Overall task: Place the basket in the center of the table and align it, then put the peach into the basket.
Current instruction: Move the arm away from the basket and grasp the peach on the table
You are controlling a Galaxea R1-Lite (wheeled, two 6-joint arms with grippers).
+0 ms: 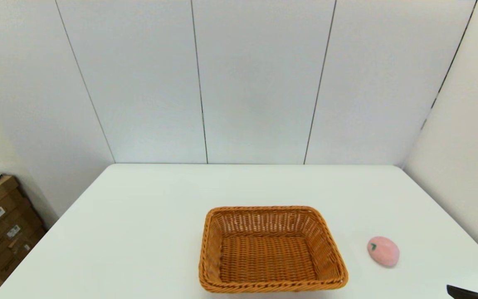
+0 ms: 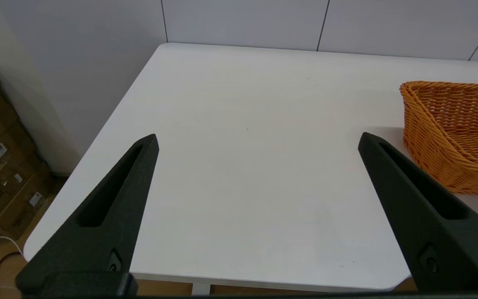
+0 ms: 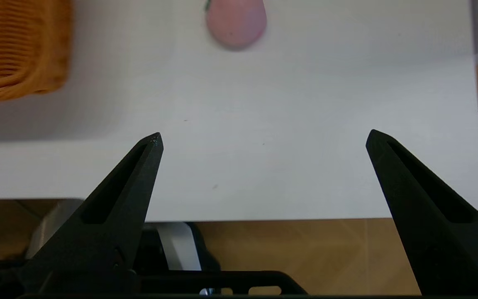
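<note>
We saw that each gripper, the left gripper (image 2: 257, 139) and the right gripper (image 3: 264, 137), had two long matte black fingers (image 2: 110, 203) tapering to a point, each with a long recessed slot along its inner face and a small round screw near the base.

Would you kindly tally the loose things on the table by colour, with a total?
Orange-brown: 1, the basket
Pink: 1, the peach
Total: 2, both resting on the white table, the peach outside the basket on the robot's right.
</note>
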